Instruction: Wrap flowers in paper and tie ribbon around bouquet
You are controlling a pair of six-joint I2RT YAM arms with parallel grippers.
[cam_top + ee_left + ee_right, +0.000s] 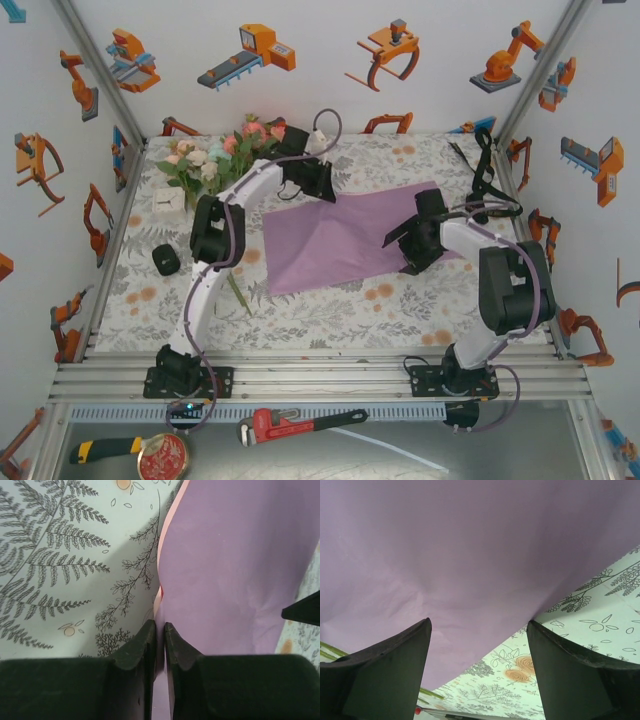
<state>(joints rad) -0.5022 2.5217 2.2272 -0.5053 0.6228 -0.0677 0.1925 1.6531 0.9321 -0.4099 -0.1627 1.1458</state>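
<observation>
Left end effector (160,625) pinches the paper (230,570) edge; right end effector (479,622) wide open above it

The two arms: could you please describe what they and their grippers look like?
The left arm and right arm have white links, black joints and purple-grey cables alongside. The left gripper and right gripper have matte black, tapered fingers.
</observation>
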